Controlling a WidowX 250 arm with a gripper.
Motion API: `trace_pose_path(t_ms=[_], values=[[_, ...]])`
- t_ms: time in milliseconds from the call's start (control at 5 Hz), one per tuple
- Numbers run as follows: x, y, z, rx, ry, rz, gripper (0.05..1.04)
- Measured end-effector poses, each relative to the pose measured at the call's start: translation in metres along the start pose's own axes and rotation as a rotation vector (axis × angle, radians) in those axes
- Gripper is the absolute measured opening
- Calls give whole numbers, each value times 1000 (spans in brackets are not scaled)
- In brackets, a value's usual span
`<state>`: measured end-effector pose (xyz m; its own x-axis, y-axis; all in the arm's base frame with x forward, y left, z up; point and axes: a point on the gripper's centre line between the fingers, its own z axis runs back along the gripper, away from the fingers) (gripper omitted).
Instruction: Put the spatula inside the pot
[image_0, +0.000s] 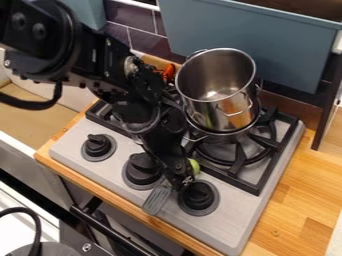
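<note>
My gripper (179, 181) hangs low over the front of the stove, between two of the black knobs. Right at its tip lies the spatula, with its grey slotted blade (157, 199) on the lower left, and a bit of its green handle (194, 166) showing on the other side. The gripper covers the spatula's middle, so whether it holds it cannot be told. A tall steel pot (234, 113) with wire handles stands farther back, open at the top and tilted slightly. It rests in or on a wider steel pan (224, 137) over the burners.
Black knobs (98, 145) line the stove's front edge. A black burner grate (235, 165) lies right of the gripper. Something orange (169, 73) sits behind the arm, left of the pot. A blue-grey panel (267, 47) rises behind the stove, and wooden counter (300, 200) runs along the right.
</note>
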<state>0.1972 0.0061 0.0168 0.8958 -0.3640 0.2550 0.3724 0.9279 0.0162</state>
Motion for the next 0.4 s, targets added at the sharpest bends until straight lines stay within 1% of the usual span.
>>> trace_pose_path(t_ms=[200, 400], values=[[1, 1, -2, 17, -8, -24, 999], [2, 1, -3, 34, -2, -60, 999]])
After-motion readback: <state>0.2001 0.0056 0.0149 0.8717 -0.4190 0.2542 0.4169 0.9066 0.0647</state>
